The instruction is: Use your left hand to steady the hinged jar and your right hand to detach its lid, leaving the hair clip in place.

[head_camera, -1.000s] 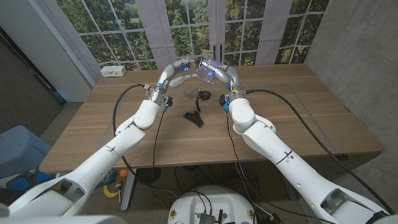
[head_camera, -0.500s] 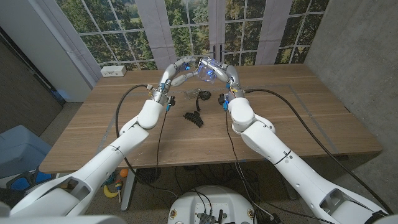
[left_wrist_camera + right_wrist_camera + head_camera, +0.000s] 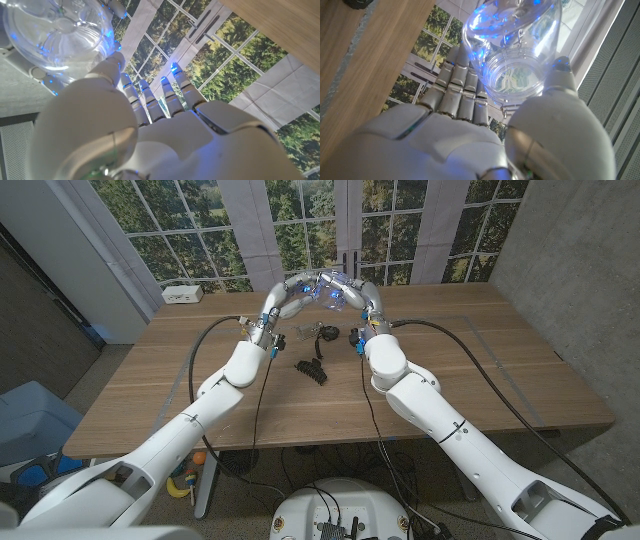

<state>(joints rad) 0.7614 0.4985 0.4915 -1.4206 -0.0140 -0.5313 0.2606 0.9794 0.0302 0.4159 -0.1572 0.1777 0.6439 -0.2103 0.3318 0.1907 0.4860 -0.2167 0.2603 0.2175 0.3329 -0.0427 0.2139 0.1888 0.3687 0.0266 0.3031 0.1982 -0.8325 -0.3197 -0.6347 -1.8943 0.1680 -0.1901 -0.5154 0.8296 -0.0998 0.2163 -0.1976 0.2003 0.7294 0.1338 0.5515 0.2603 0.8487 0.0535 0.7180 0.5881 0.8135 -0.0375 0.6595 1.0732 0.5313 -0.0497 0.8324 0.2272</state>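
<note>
A: Above the table's (image 3: 450, 370) far middle — right hand (image 3: 345, 292) grips the clear hinged jar (image 3: 333, 293), held in the air.

B: Left hand (image 3: 292, 292)?

A: Beside the jar, thumb touching its glass, other fingers extended. Hair clip (image 3: 312, 370) lies on the table nearer the robot than the jar.

A wooden worktop (image 3: 480, 370) carries a white power strip (image 3: 182, 294) near its far left corner, while tall paned windows (image 3: 300, 225) showing green trees stand behind it and a blue bin (image 3: 30, 420) sits on the floor at left.
</note>
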